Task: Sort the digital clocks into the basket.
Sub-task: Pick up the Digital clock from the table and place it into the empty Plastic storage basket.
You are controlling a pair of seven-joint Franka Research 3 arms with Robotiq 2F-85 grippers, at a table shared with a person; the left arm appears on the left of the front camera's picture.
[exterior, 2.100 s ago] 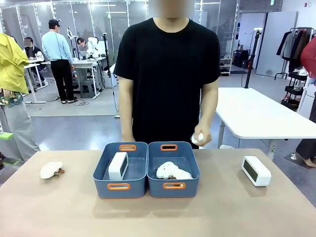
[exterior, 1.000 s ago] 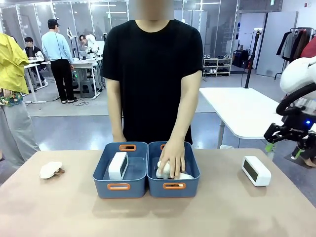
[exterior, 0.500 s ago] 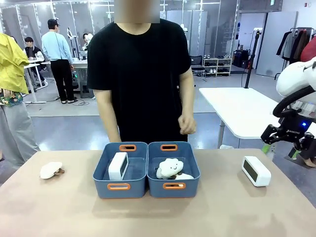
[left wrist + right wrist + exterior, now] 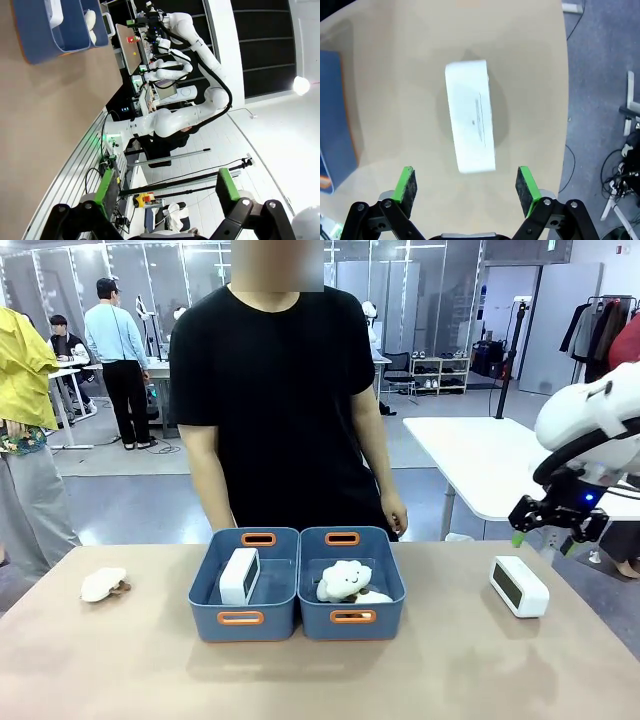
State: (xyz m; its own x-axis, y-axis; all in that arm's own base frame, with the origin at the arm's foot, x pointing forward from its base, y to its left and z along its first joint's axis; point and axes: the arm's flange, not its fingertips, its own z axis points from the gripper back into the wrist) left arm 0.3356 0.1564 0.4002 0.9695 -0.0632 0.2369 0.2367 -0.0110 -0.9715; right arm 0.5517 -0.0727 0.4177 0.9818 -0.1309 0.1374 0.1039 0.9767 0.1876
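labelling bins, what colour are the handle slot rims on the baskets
Orange, on blue baskets; clearest in the front view.

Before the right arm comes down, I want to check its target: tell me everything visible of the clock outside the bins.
The clock is a white, rounded-corner box, plastic by its look, with a dark display face. It rests on the tan table, right of both bins, touching nothing else. The right gripper hangs open above it, apart.

The black, green-padded right gripper [image 4: 542,542] comes in over the white rounded plastic clock [image 4: 519,586] — the person's hand [image 4: 394,519] leaves the blue plastic bin [image 4: 385,618].
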